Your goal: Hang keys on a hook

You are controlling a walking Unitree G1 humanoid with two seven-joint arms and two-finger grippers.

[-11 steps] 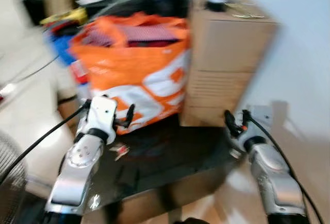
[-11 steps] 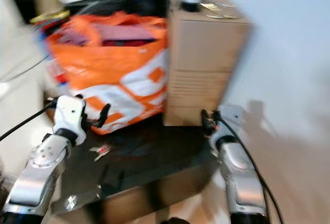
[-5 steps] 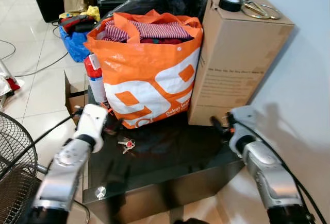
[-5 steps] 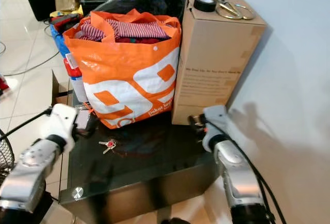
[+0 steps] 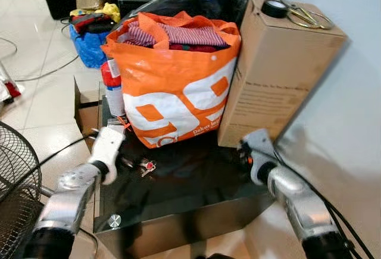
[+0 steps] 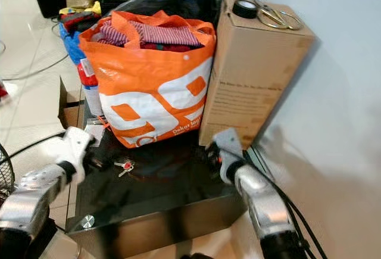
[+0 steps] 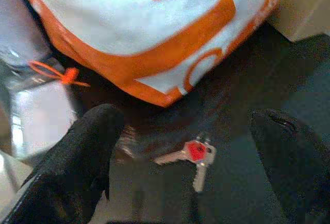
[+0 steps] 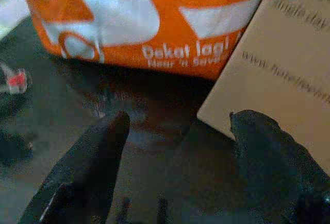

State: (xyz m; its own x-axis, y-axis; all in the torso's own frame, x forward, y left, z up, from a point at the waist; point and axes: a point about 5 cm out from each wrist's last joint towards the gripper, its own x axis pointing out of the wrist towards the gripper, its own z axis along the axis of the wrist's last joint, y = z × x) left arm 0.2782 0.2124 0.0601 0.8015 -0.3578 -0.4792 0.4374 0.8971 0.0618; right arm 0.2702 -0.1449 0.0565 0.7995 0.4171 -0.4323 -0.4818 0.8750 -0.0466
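Left eye view: keys [image 5: 144,165] lie on black tabletop [image 5: 196,187], centre-left, below orange bag [image 5: 172,86].
Left wrist view: left end effector [image 7: 188,154] spread wide, empty, keys between fingers.
Right wrist view: right end effector [image 8: 175,152] wide apart, empty, near cardboard box [image 8: 278,69].

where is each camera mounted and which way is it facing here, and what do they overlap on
Left eye and right eye: on the head, looking forward and down at the black table, orange bag and cardboard box; both silver arms show.
Left wrist: on the left arm, looking along the left gripper, its fingers open, at the keys below the bag.
Right wrist: on the right arm, looking along the open right gripper at the bag's base and the box.
Shared: all four views show the orange bag, the table and the keys.
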